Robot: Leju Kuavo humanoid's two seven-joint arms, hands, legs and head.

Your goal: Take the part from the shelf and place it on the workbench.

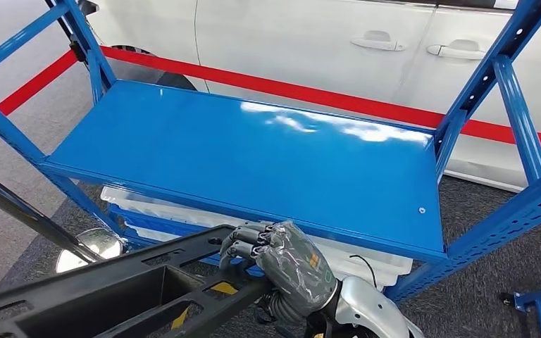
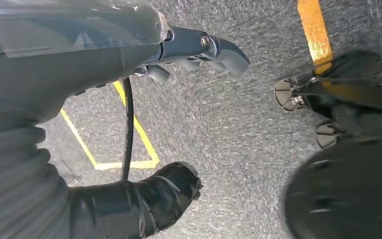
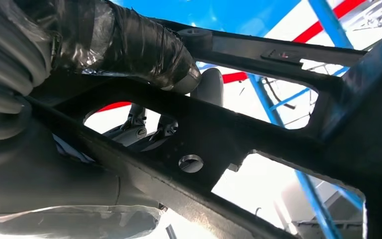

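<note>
The black frame-shaped part (image 1: 113, 292) is off the blue shelf (image 1: 253, 151) and low in front of it, the right hand (image 1: 282, 264) wrapped round one bar. The left hand (image 2: 189, 50) hangs holding nothing, fingers apart. I'd keep the part level, clearing the shelf edge while turning toward the surface.

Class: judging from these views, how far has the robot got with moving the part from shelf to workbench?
Done: the black part is off the blue shelf. In hand: the right hand grips its frame. Left: placing it on the workbench. The left hand hangs over the floor.
</note>
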